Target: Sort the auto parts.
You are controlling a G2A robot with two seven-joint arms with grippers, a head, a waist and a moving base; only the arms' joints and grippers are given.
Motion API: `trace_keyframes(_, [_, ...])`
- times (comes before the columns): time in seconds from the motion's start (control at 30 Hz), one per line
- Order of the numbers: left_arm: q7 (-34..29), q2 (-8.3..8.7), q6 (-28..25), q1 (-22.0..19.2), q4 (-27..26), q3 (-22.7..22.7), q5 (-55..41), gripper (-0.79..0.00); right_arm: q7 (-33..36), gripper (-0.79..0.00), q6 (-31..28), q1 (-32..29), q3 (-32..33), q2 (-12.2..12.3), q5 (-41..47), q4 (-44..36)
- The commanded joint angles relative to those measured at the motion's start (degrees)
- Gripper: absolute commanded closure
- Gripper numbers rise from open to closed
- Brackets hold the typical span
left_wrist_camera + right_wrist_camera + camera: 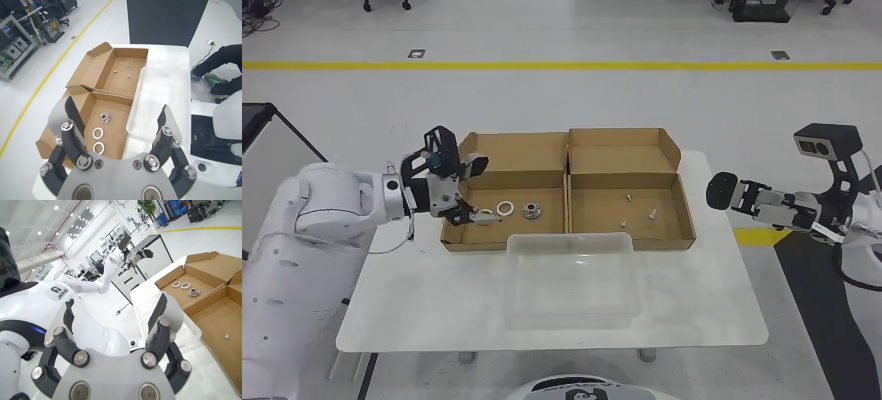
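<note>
At the left centre of the top view, the left gripper [117, 108] is held above the end of the left brown cardboard box [552, 228], fingers apart and empty. Two flat silver metal washers [93, 133] and a round flanged steel hub [107, 119] lie on that box's floor. Three small silver screws [128, 63] lie in the right brown cardboard box [592, 220]. A clear plastic tray [572, 300] stands on the white counter [722, 290] at lower centre. At the right edge, the right gripper [115, 302] is held off the counter, fingers apart. The washers are judged light, stiff and slippery, best pinched across the outer rim, and the hub heavier, best taken by its raised collar.
</note>
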Motion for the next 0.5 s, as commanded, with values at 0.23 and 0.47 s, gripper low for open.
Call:
trace_keyframes(0.23, [0.0,3.77,0.0,6.6,-8.2,-6.9,-10.6,-0.785,0.0,-0.785,0.0,0.0,0.0,0.0,0.0,0.0])
trace_keyframes(0.47, [0.0,3.77,0.0,6.6,-8.2,-6.9,-10.6,-0.785,0.0,-0.784,0.0,0.0,0.0,0.0,0.0,0.0])
